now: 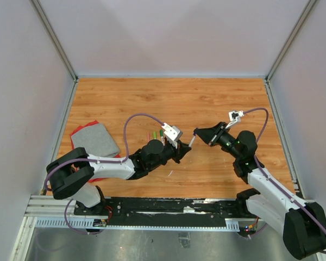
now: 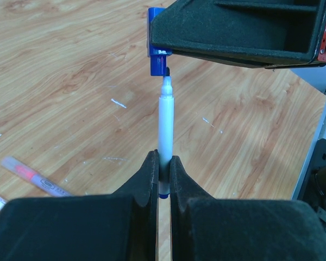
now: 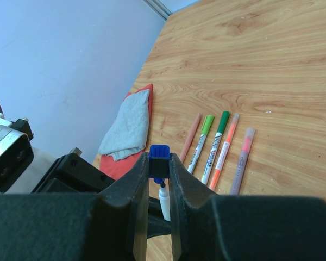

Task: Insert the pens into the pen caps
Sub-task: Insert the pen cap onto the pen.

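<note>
Top: the white pen (image 1: 191, 141) was seen lifted above the surface (image 1: 179, 103), near its middle. Left wrist: pen was clamped by the left fingers (image 2: 144, 185), tip right by the blue cap (image 2: 156, 54). Right wrist: cap was pinched by the right fingers (image 3: 133, 190).

The wooden surface (image 1: 206, 103) carries a row of pens (image 3: 214, 147) lying side by side, just left of the left end effector (image 1: 186, 147). Well further to its left, a folded grey cloth (image 1: 95, 140) rests on a red cloth (image 1: 76, 134).
</note>
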Motion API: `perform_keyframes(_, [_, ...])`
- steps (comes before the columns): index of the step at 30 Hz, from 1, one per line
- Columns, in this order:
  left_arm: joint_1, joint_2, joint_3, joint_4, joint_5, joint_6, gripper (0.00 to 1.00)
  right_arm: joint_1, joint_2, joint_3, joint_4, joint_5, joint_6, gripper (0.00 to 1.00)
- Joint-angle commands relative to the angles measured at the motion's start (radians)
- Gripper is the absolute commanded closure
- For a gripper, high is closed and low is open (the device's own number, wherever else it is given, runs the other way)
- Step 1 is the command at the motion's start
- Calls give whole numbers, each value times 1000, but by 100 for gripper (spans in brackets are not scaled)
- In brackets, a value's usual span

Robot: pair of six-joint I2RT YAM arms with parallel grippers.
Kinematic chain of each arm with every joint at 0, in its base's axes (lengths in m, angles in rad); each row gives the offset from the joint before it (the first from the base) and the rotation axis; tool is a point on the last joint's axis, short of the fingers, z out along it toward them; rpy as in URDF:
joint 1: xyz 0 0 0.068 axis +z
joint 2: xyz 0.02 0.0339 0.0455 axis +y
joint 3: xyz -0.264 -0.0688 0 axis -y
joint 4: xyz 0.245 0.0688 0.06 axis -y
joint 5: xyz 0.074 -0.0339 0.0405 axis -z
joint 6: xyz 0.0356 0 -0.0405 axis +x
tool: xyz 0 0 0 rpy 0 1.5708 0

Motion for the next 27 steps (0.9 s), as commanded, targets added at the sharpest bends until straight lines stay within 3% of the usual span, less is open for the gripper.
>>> perform_keyframes(1, [-10,4,-1,46,-8,20,99,17,-35,27,-34,10,-34,100])
perform_keyframes(27, [-10,3,-1,44,-8,24,100,17,-68,18,-40,70,-17,99])
